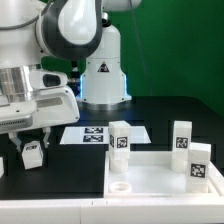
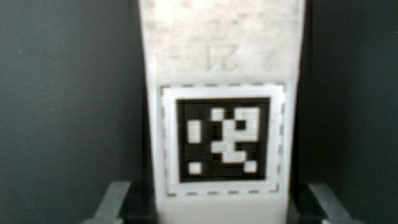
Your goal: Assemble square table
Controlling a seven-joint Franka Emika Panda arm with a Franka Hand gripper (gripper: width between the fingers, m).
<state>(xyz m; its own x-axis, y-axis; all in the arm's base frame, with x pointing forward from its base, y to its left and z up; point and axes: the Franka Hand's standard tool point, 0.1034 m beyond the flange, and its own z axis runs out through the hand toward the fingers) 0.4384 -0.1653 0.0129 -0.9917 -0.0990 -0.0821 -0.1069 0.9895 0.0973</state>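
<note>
The square table's white slab (image 1: 155, 185) lies at the front on the exterior view's right, with a round hole (image 1: 120, 186) near its corner. Three short white legs with tags stand at its far side (image 1: 120, 137), (image 1: 181, 138) and on the right (image 1: 200, 166). My gripper (image 1: 32, 150) hangs over the black table on the exterior view's left, shut on another tagged white leg (image 1: 32, 154). In the wrist view that leg (image 2: 222, 60) fills the middle, tag (image 2: 222, 140) facing the camera, between my gripper's (image 2: 222, 205) grey fingers (image 2: 118, 200).
The marker board (image 1: 95, 133) lies flat between the arm's white base (image 1: 103, 78) and the slab. A small white piece (image 1: 2, 166) shows at the exterior view's left edge. A green wall stands behind.
</note>
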